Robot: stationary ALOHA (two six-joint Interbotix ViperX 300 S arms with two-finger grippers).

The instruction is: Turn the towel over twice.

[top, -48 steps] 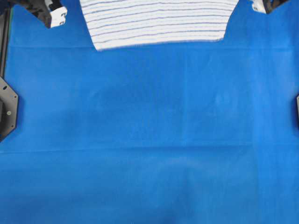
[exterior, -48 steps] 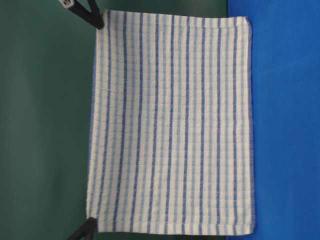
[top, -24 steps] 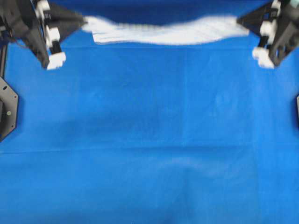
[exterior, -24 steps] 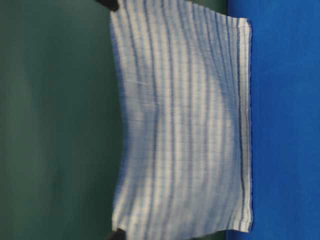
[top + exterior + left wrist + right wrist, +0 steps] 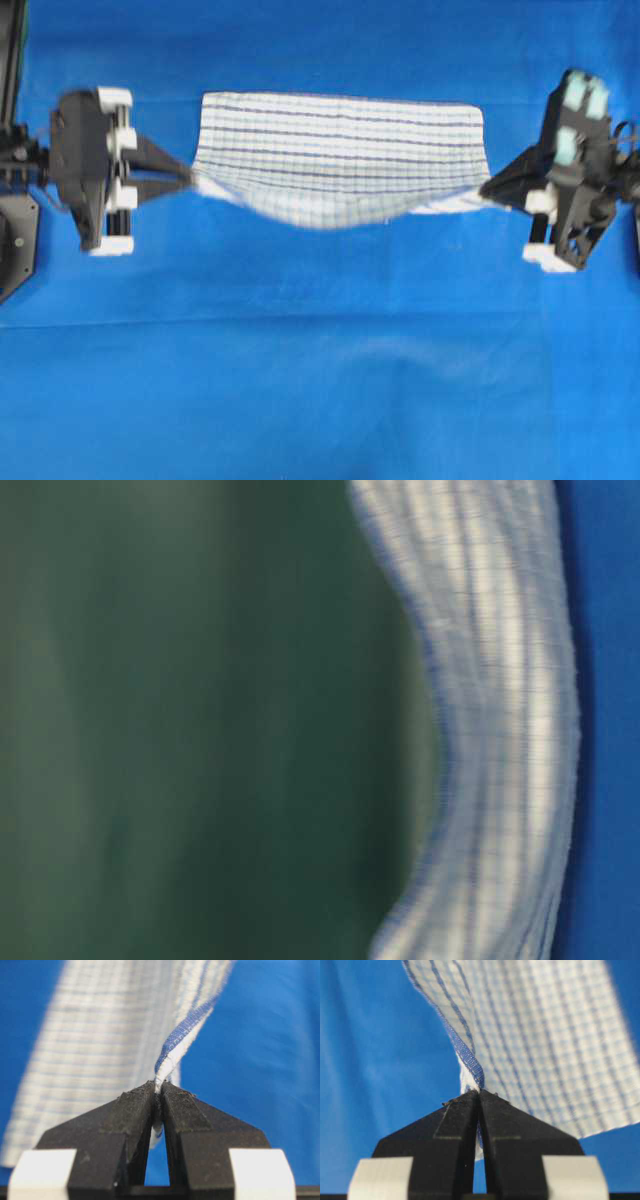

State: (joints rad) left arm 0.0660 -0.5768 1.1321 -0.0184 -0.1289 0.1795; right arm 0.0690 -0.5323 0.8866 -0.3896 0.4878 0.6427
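Blue table covering (image 5: 320, 380) (faintly creased); striped towel (image 5: 340, 150) far edge rests on it.

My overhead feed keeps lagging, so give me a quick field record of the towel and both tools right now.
towel: striped, stretched between the two tools, middle sagging, far edge near the blue table cover
left tool: shut on the towel's left corner
right tool: shut on the towel's right corner
image quality: table-level view blurred

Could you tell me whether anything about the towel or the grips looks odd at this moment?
Nothing stands out. The towel sags between the left tool and right tool, each shut on a corner.
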